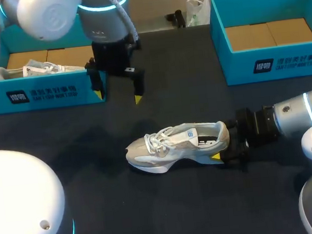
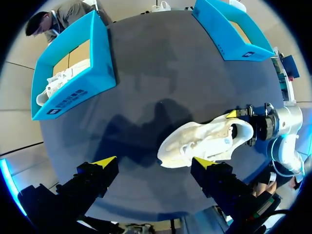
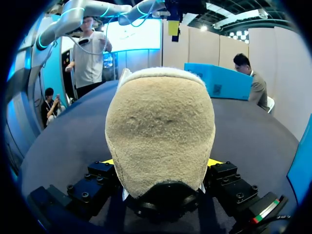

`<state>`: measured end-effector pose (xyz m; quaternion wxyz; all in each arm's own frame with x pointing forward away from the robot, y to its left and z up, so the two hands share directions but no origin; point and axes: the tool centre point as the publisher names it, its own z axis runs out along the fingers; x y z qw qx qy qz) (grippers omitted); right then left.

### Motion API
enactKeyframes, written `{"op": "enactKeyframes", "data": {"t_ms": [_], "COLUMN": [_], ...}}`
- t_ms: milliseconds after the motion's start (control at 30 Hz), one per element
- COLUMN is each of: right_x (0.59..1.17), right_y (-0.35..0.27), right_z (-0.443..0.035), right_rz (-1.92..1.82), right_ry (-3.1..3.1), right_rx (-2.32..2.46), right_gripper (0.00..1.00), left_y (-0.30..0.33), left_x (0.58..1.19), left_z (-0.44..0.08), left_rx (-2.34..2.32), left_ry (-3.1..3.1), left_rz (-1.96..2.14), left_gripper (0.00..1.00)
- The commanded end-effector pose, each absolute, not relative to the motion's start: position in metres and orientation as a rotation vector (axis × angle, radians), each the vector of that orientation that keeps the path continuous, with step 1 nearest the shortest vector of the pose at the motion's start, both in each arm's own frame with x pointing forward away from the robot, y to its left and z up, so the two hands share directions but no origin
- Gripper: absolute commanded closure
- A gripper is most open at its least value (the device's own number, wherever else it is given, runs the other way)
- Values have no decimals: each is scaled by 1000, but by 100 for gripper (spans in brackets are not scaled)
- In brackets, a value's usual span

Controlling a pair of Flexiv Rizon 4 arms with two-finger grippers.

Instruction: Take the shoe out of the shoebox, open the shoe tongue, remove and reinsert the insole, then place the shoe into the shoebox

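A beige and white sneaker [image 1: 173,145] stands upright in the middle of the dark table, toe pointing left. My right gripper [image 1: 224,141] comes in from the right and is shut on its heel, one yellow tip on each side. The suede heel [image 3: 161,126] fills the space between the fingers in the right wrist view. My left gripper [image 1: 117,96] hangs open above the table behind the sneaker, holding nothing. From the left wrist view the sneaker [image 2: 204,141] sits ahead of the open left gripper [image 2: 153,162], with the right gripper [image 2: 242,129] at its heel.
A blue shoebox [image 1: 42,95] at the back left holds a second white shoe [image 1: 39,68]. Another blue shoebox [image 1: 273,63] stands at the back right with only its cardboard floor showing. Bare table lies in front of the sneaker.
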<state>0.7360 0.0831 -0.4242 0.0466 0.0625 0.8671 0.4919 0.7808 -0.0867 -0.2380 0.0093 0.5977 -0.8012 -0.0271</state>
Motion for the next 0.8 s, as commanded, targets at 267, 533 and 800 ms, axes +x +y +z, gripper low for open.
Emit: {"op": "enactKeyframes", "data": {"t_ms": [267,533,800], "right_x": [737,737,737], "right_y": [85,85,85], "right_z": [-428,-428,-428], "right_rz": [1494,1494,1494], "right_ry": [2649,2649,2649], "right_rx": [192,192,192], "right_gripper": [100,100,100], "left_y": [-86,-103,-132], "left_x": [781,776,763], "left_z": [-237,-241,-250], "left_rx": [1868,2154,2216], "left_ry": [-2503,-2300,-2233], "left_rz": [-85,-63,-112], "left_gripper": [0,0,0]}}
